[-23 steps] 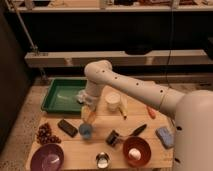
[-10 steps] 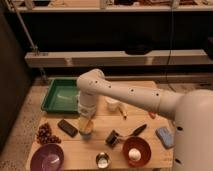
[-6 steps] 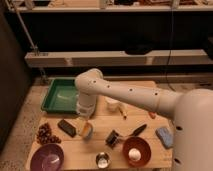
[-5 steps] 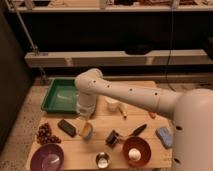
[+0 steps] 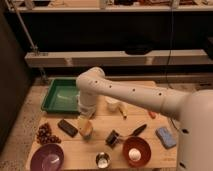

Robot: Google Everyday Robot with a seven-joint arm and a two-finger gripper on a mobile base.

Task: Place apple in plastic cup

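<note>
My gripper [image 5: 84, 123] hangs at the end of the white arm, over the front left part of the wooden table [image 5: 150, 125]. It points straight down. Its own orange-yellow fingers show right at its tip, well above the table top. Whether the apple is held or resting I cannot tell. The plastic cup is hidden behind the gripper.
A green tray [image 5: 60, 97] lies at the back left. Close to the gripper are a dark block [image 5: 67, 127], grapes [image 5: 46, 134] and a purple bowl [image 5: 47, 157]. A metal cup [image 5: 103, 160], a brown bowl [image 5: 136, 150] with a white ball, a black brush [image 5: 122, 136], a white cup [image 5: 113, 104] and a blue sponge [image 5: 165, 136] lie to the right.
The arm shifted a little over the blue cup's place. In the last second it has kept moving slowly.
</note>
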